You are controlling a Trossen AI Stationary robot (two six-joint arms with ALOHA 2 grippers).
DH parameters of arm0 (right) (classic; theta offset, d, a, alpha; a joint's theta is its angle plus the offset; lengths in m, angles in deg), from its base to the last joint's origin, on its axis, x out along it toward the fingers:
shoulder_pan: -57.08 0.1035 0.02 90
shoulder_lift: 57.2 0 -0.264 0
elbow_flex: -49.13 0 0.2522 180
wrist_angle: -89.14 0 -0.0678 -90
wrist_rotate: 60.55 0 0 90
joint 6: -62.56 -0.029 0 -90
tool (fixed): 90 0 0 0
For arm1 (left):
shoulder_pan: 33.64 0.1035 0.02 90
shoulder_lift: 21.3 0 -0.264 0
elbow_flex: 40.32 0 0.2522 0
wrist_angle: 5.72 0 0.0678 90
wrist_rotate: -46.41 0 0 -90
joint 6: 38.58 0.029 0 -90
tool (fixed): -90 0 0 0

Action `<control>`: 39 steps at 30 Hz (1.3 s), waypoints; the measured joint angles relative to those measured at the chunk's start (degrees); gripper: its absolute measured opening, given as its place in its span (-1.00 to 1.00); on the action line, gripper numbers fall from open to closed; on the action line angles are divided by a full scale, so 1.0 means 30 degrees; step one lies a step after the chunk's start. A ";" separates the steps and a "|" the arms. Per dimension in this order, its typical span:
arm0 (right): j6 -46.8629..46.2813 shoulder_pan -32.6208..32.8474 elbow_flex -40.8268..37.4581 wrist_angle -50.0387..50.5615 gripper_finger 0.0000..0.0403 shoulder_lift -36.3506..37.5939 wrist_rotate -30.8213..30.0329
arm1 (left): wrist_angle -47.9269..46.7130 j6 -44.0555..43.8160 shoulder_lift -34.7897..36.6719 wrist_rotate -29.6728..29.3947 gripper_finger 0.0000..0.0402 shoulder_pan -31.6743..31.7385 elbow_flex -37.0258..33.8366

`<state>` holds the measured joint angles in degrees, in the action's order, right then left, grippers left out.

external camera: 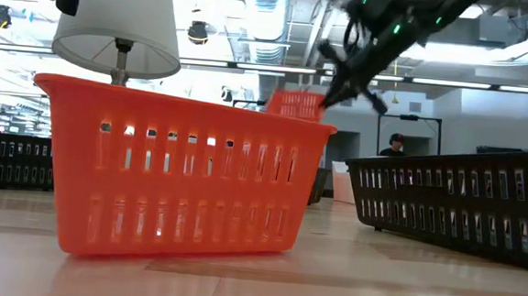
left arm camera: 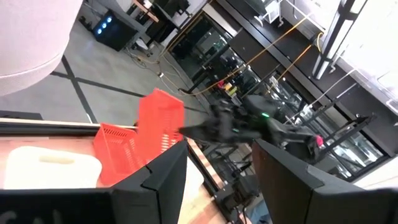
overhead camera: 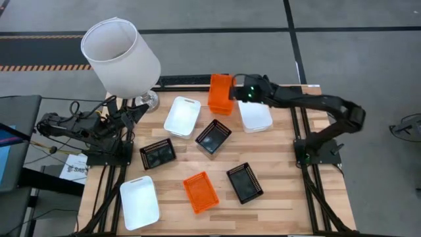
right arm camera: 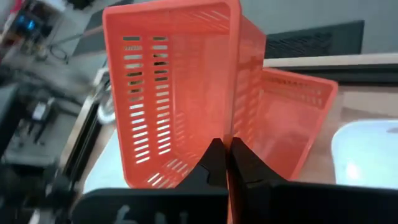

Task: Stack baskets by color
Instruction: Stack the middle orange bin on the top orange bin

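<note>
While the right gripper (right arm camera: 227,163) pinches the rim of a tilted orange basket (overhead camera: 220,92) at the table's (overhead camera: 289,204) far edge, it holds it over a second orange basket (right arm camera: 292,118), so orange looks abt 1/3 stacked. A third orange (overhead camera: 200,192) sits near the front edge. Whites (overhead camera: 182,116) & blacks (overhead camera: 214,136) lie scattered, unstacked. Both wrist views show two oranges; the high view reads as one. Left gripper (left arm camera: 214,180), above the table's left part by the lamp (overhead camera: 122,56), is spread, idle.

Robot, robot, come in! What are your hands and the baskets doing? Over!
Right gripper shut on orange basket, tipped on edge over another orange basket. Left gripper open, parked beside lamp. Nothing blocking.
</note>
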<state>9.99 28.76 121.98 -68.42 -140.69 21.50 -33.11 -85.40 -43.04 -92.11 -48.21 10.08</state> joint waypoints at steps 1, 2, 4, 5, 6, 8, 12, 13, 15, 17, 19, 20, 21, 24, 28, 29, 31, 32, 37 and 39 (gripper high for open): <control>-0.0296 -0.0380 0.0000 -0.0258 -1.00 -0.0447 0.0480 | 0.0000 0.0005 0.0000 0.0018 -0.15 0.0002 0.0000; -0.0613 -0.0695 0.0000 -0.0439 -1.00 -0.0845 0.0959 | 0.0000 0.0005 -0.0002 0.0026 -0.15 0.0002 0.0000; -0.1369 -0.1204 -0.0007 -0.0541 -1.00 -0.1445 0.1718 | 0.0000 0.0005 -0.0001 0.0018 -0.15 0.0002 0.0000; -0.1658 -0.1363 -0.0007 -0.0588 -1.00 -0.1712 0.1885 | 0.0000 0.0005 0.0000 0.0018 -0.15 0.0002 0.0000; -0.1921 -0.1478 -0.0007 -0.0554 -1.00 -0.1929 0.2218 | 0.0000 0.0010 0.0001 0.0013 -0.15 0.0002 0.0000; -0.2162 -0.1755 -0.0022 -0.0475 -1.00 -0.2169 0.2814 | 0.0000 0.0009 0.0001 0.0000 -0.15 0.0002 -0.0007; -0.2190 -0.2066 -0.0022 0.0094 -1.00 -0.2262 0.3358 | 0.0000 0.0012 0.0005 -0.0055 -0.15 0.0002 -0.0007; -0.2183 -0.2139 -0.0022 0.0315 -1.00 -0.2268 0.3358 | 0.0000 0.0019 -0.0002 -0.0062 -0.15 0.0002 -0.0007; -0.2090 -0.2311 -0.0022 0.0721 -1.00 -0.2276 0.3424 | 0.0000 0.0019 0.0005 -0.0100 -0.15 0.0002 -0.0007; -0.1896 -0.2514 -0.0022 0.1213 -0.99 -0.2276 0.3526 | 0.0000 0.0024 -0.0002 -0.0246 -0.15 0.0001 -0.0007; -0.1863 -0.2674 -0.0022 0.1536 -0.99 -0.2276 0.3517 | 0.0000 0.0030 0.0000 -0.0526 -0.15 -0.0001 -0.0007; -0.1818 -0.2768 -0.0022 0.1546 -0.99 -0.2276 0.3511 | 0.0000 0.0032 0.0005 -0.0628 -0.15 0.0002 -0.0007; -0.1811 -0.2827 -0.0022 0.1500 -0.99 -0.2276 0.3492 | 0.0004 0.0034 -0.0002 -0.0722 -0.15 -0.0001 -0.0007; -0.1806 -0.3001 -0.0022 0.1489 -0.99 -0.2276 0.3475 | 0.0007 0.0034 -0.0002 -0.1075 -0.15 0.0002 -0.0007; -0.1737 -0.3103 -0.0022 0.1532 -0.97 -0.2276 0.3490 | 0.0005 0.0034 0.0005 -0.1125 -0.15 0.0002 -0.0007; -0.1587 -0.3110 -0.0022 0.1532 -0.97 -0.2276 0.3517 | 0.0000 0.0034 0.0005 -0.1125 -0.15 0.0002 -0.0007; -0.1385 -0.3117 -0.0022 0.1606 -0.97 -0.2276 0.3548 | 0.0001 0.0034 0.0003 -0.1125 -0.15 0.0002 -0.0007; -0.1358 -0.3102 -0.0022 0.1702 -0.98 -0.2276 0.3548 | 0.0000 0.0034 0.0005 -0.1125 -0.15 0.0002 -0.0007; -0.0863 -0.3059 -0.0022 0.1897 -0.93 -0.2276 0.3650 | 0.0007 0.0034 0.0005 -0.1125 -0.15 0.0002 -0.0007; -0.0828 -0.3073 -0.0022 0.1925 -0.89 -0.2276 0.3664 | 0.0007 0.0034 0.0005 -0.1125 -0.15 0.0002 -0.0007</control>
<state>7.51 19.55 121.91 -62.65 -147.52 32.50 -33.09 -85.30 -43.02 -95.49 -48.20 10.06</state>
